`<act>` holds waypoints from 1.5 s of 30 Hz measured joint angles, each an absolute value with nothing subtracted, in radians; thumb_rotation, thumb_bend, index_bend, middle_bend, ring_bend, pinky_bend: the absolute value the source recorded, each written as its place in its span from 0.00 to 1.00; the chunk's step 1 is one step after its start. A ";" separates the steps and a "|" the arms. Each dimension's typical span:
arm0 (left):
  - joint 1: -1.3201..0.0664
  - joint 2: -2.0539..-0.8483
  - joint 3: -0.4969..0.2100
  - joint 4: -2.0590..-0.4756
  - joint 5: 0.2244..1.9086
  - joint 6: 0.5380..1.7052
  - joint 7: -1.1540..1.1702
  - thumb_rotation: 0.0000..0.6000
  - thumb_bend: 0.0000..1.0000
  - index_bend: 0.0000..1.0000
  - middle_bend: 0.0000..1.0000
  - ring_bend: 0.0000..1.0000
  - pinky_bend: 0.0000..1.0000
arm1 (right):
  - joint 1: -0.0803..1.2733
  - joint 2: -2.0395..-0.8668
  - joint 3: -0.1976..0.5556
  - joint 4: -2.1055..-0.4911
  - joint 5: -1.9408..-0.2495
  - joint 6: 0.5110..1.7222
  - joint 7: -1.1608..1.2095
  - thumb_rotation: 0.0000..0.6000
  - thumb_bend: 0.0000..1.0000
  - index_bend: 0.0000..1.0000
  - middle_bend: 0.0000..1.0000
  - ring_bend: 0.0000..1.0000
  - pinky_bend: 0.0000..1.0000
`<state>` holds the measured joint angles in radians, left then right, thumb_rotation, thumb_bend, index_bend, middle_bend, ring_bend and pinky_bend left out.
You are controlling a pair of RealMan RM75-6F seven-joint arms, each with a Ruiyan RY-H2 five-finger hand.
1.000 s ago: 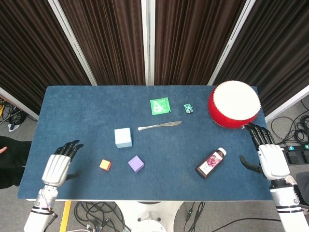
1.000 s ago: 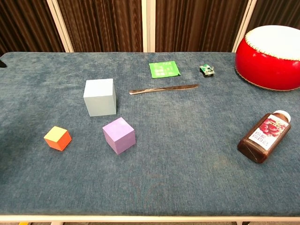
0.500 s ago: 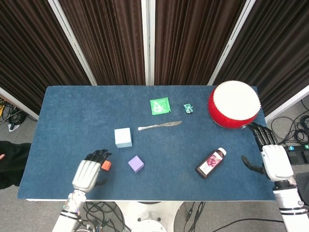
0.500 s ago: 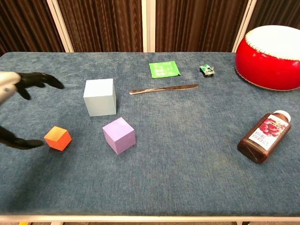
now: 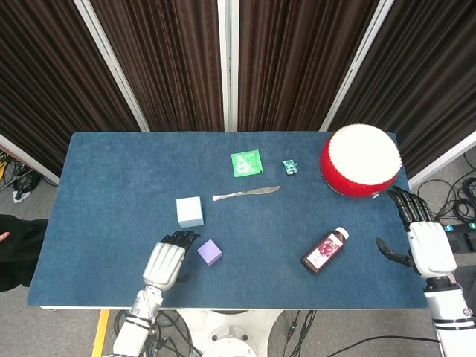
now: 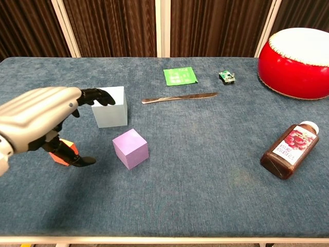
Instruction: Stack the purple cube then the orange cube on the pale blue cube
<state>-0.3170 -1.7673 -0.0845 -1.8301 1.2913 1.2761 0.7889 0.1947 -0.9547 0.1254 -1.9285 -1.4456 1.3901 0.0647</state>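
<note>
The pale blue cube [image 5: 190, 211] [image 6: 110, 108] stands left of the table's middle. In front of it, a little to the right, sits the purple cube [image 5: 210, 252] [image 6: 130, 148]. My left hand [image 5: 167, 260] [image 6: 41, 116] hovers just left of the purple cube, fingers spread and empty, fingertips pointing toward the pale blue cube. The hand hides the orange cube in the head view; in the chest view parts of the orange cube [image 6: 72, 149] show on both sides of the thumb. My right hand [image 5: 420, 239] floats open at the table's right edge, holding nothing.
A red drum [image 5: 361, 161] [image 6: 295, 62] stands at the back right. A dark bottle [image 5: 324, 250] [image 6: 288, 149] lies in front of it. A knife [image 5: 245, 193] [image 6: 180, 97], a green packet [image 5: 246, 163] and a small circuit board [image 5: 290, 166] lie behind the cubes.
My left hand has swept rightward from the table's left edge, over the orange cube, to just beside the purple cube. The right hand has drifted slightly outward. The cubes have not moved.
</note>
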 measured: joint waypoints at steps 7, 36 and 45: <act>-0.348 -1.794 -0.103 -1.808 1.248 1.253 0.764 1.00 0.16 0.26 0.33 0.23 0.33 | 0.199 -0.959 0.129 -1.930 -1.436 1.384 0.055 1.00 0.22 0.00 0.03 0.00 0.00; -0.601 -1.658 -0.034 -1.452 1.648 1.048 0.306 1.00 0.17 0.28 0.39 0.24 0.34 | 0.209 -0.971 0.153 -1.915 -1.379 1.369 0.045 1.00 0.22 0.00 0.03 0.00 0.00; -0.667 -1.653 0.015 -1.324 1.752 1.054 0.206 1.00 0.20 0.29 0.40 0.24 0.34 | 0.213 -0.977 0.157 -1.912 -1.366 1.362 0.037 1.00 0.22 0.00 0.03 0.00 0.00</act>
<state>-0.6674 -1.6530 0.0151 -1.3241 1.7518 1.0538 0.2057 0.2133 -0.9772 0.1567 -1.9117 -1.3659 1.3617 0.0371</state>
